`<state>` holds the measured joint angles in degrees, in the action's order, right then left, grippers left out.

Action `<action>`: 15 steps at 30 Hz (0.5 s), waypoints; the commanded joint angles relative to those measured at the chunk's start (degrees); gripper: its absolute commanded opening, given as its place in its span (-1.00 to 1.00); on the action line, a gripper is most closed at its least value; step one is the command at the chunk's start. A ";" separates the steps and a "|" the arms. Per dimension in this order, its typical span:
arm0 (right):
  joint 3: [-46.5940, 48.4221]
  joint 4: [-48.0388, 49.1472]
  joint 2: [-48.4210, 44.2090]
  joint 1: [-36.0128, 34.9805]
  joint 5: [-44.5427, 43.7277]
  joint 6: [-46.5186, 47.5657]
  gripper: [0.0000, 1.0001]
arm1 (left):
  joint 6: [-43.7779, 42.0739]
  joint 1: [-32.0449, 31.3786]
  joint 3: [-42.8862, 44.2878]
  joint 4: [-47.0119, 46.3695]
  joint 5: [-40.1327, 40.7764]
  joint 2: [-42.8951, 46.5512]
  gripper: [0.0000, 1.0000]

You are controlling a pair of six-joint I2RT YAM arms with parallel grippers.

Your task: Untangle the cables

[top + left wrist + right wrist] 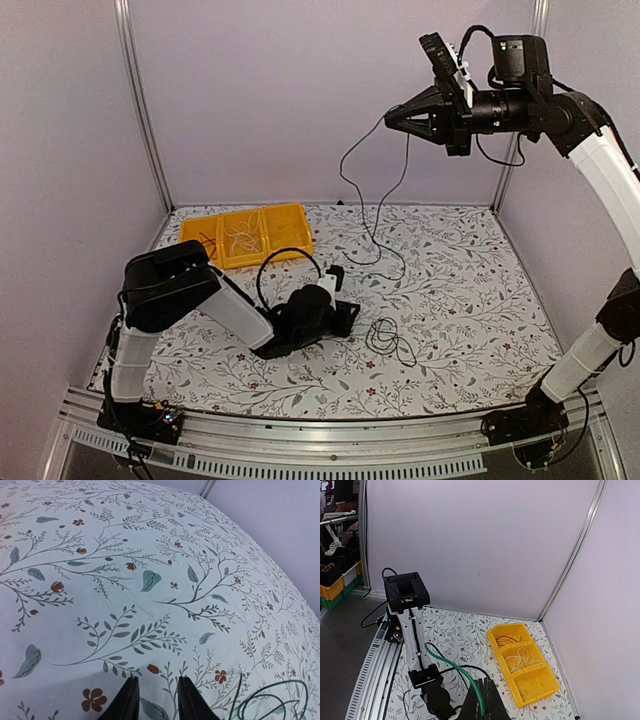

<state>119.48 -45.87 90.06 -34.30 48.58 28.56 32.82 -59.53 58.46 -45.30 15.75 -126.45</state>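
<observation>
My right gripper (392, 118) is raised high at the back right. It is shut on a thin dark green cable (342, 170) that hangs in long loops down to the table. In the right wrist view the jaws (483, 680) pinch this cable (453, 665). A second thin dark cable (385, 340) lies in a small loose coil on the table. My left gripper (350, 318) rests low on the table just left of that coil. It is open and empty (157, 680), and the coil (270, 705) shows at the lower right of its view.
A yellow three-compartment bin (250, 235) stands at the back left. In the right wrist view (522, 665) one compartment holds a dark cable, the middle one a whitish cable, and the nearest nothing. Walls and metal posts close the back and sides.
</observation>
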 commanded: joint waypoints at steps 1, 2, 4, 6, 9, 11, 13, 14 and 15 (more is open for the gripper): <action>1.71 -0.13 -0.26 0.29 0.01 0.61 -1.00 | 0.43 1.16 -2.97 -0.20 0.60 4.13 -0.44; 1.94 0.07 -0.24 0.29 -0.36 0.74 -1.00 | 0.20 1.30 -3.62 -0.07 0.56 5.34 -0.43; 1.75 0.14 -0.02 0.29 -1.73 0.93 -1.00 | -0.42 1.42 -5.77 -0.26 0.60 7.93 -0.40; 0.42 0.08 0.39 0.29 -2.54 1.34 -1.00 | -1.09 1.44 -9.26 -0.59 1.24 11.81 -0.37; -4.08 1.14 0.14 0.29 -3.11 2.43 -1.00 | -1.37 1.45 -14.28 0.22 2.91 19.40 -0.30; -8.97 3.72 -0.93 0.28 -3.75 3.02 -1.00 | -2.03 1.44 -16.75 2.80 4.60 24.46 -0.24; -13.89 6.39 -2.76 0.29 -4.39 3.66 -1.00 | -3.58 1.54 -17.78 7.56 6.58 29.23 -0.19; -15.73 7.16 -3.50 0.22 -4.52 3.97 -1.00 | -4.60 1.60 -17.76 10.57 7.69 31.60 -0.16; -17.17 7.54 -3.89 0.21 -4.45 4.16 -1.00 | -5.88 1.67 -17.70 13.49 8.53 33.71 -0.14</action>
<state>108.05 -42.06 88.82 -34.15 45.67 31.11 31.05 -58.67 41.65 -41.04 19.53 -99.46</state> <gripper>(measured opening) 0.018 0.415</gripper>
